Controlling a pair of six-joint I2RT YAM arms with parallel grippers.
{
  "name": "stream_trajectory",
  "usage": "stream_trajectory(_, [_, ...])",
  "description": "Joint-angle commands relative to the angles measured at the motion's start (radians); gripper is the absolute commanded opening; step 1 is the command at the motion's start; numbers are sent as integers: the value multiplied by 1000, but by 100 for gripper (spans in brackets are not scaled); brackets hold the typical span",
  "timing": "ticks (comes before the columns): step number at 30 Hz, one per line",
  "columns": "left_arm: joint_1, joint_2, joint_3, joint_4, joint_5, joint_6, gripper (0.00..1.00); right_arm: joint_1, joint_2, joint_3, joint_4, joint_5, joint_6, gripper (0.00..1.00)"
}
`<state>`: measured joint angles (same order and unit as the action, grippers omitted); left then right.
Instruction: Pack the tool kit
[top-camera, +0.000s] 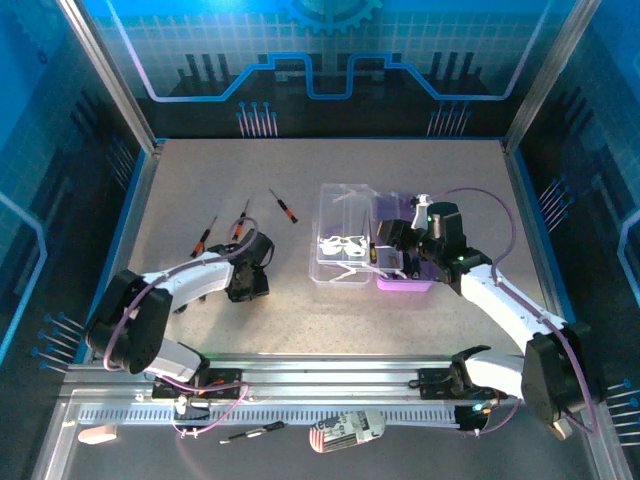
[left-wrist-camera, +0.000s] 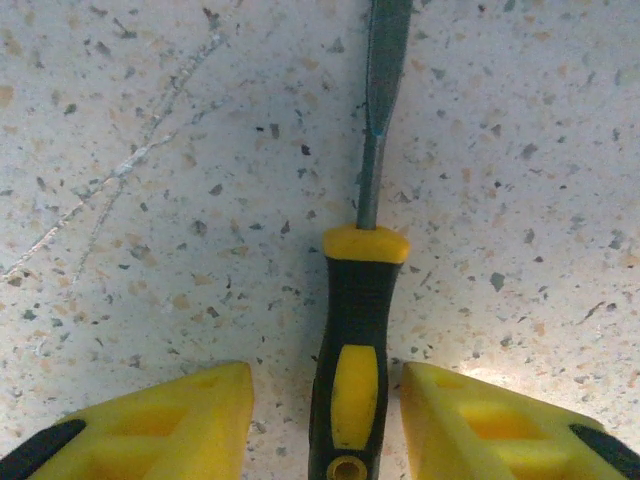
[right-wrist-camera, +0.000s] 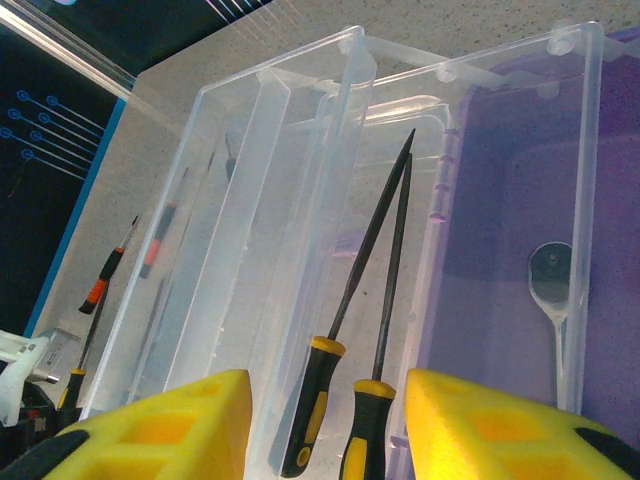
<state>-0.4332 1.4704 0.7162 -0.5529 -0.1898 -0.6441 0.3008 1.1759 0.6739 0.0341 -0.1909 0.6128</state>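
Yellow left fingers (left-wrist-camera: 170, 420) stand released either side of a black-and-yellow file (left-wrist-camera: 352, 330) on the speckled desk (left-wrist-camera: 150, 200), not touching it. The right fingers (right-wrist-camera: 490, 420) are spread too, grasping nothing; the open tool kit (right-wrist-camera: 500, 220) lies just ahead of them, two more files (right-wrist-camera: 318, 390) inside its clear half.
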Motion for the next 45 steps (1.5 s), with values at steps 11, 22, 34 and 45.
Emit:
stream_trajectory(11, [-2, 39, 42, 72, 76, 96, 16, 3, -24, 2, -7, -5, 9, 45])
stream_trajectory(22, [-22, -167, 97, 37, 165, 141, 15, 3, -36, 31, -33, -29, 3, 45])
stream_trajectory(34, [-156, -248, 215, 123, 188, 195, 14, 43, -43, 125, -65, -101, 85, 48])
stream_trajectory(45, [-298, -160, 313, 216, 194, 231, 14, 192, 46, 258, -33, -52, 128, 49])
